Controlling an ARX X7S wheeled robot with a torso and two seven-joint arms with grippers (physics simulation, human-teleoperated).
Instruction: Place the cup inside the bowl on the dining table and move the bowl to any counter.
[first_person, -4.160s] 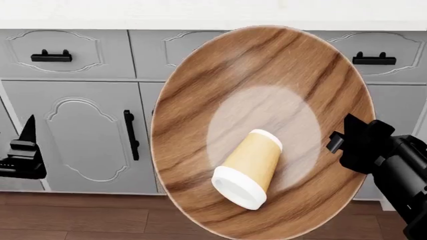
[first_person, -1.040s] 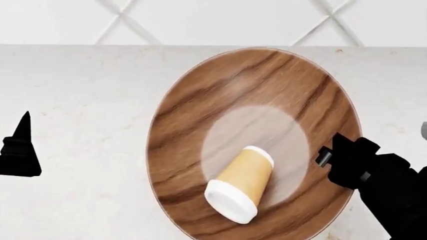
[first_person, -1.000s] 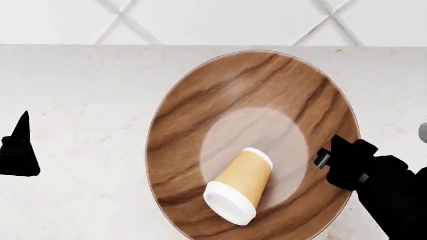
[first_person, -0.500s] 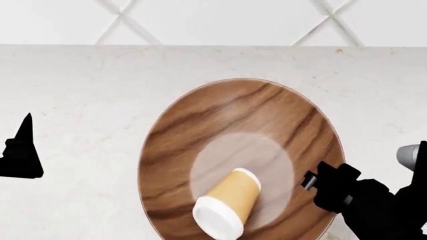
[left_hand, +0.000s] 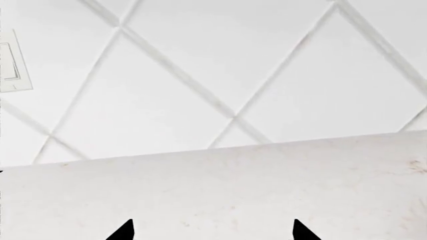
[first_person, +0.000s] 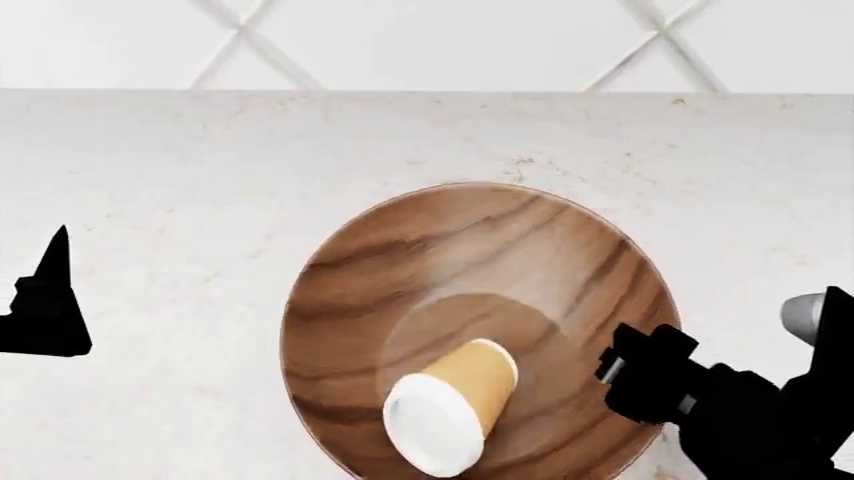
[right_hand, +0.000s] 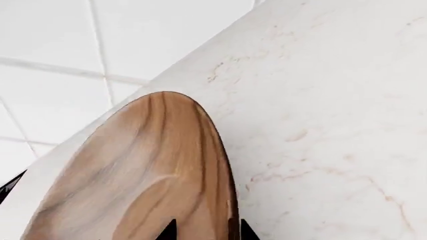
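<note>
The wide brown wooden bowl (first_person: 454, 250) sits low over the speckled stone counter (first_person: 174, 200); I cannot tell whether it touches. Inside it, the tan cup (first_person: 454, 395) lies on its side, its white lid toward me. My right gripper (first_person: 630, 368) is shut on the bowl's right rim. In the right wrist view, that gripper (right_hand: 207, 231) has one finger inside the bowl (right_hand: 160, 160) and one outside. My left gripper (first_person: 51, 300) hangs over the counter at the far left, apart from the bowl. In the left wrist view, it (left_hand: 212, 232) is open and holds nothing. The dining table is out of view.
A white tiled wall with diagonal joints (first_person: 427, 40) rises right behind the counter's back edge. A white switch plate (left_hand: 10, 67) is set in that wall. Bare counter (left_hand: 233, 190) lies on both sides of the bowl.
The bowl with the cup has come down toward the counter and toward me, and tilts less. My right gripper has gone down with it. The left gripper has barely shifted.
</note>
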